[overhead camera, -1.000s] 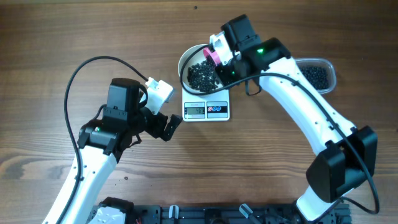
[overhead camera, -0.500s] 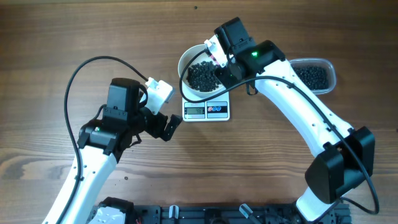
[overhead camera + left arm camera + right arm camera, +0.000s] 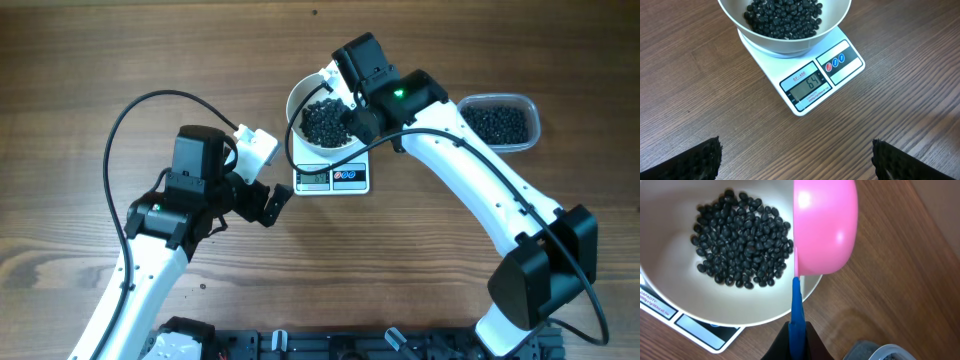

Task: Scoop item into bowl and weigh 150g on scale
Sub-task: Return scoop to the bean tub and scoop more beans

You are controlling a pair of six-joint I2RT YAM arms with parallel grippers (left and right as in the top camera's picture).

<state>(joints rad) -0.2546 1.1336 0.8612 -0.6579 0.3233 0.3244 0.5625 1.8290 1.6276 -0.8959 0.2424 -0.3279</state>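
Wood table [image 3: 100,60], right pincer [image 3: 799,330] clenching pink scoop [image 3: 825,225], mouth turned toward bowl [image 3: 670,295], left pincer [image 3: 797,160] released

The right arm [image 3: 450,160] swings leftward, bringing its wrist further over the white bowl [image 3: 293,105]. From overhead the pink scoop [image 3: 825,227] now hides beneath that wrist, and the clear tub [image 3: 537,120] of black beans [image 3: 497,122] lies mostly uncovered.

Wooden table [image 3: 80,80], brown, grain running left to right. Clear plastic tub [image 3: 536,124] at far right, standing flat. Pink scoop [image 3: 825,227] on blue handle [image 3: 796,310], turned on its side, rounded back showing.
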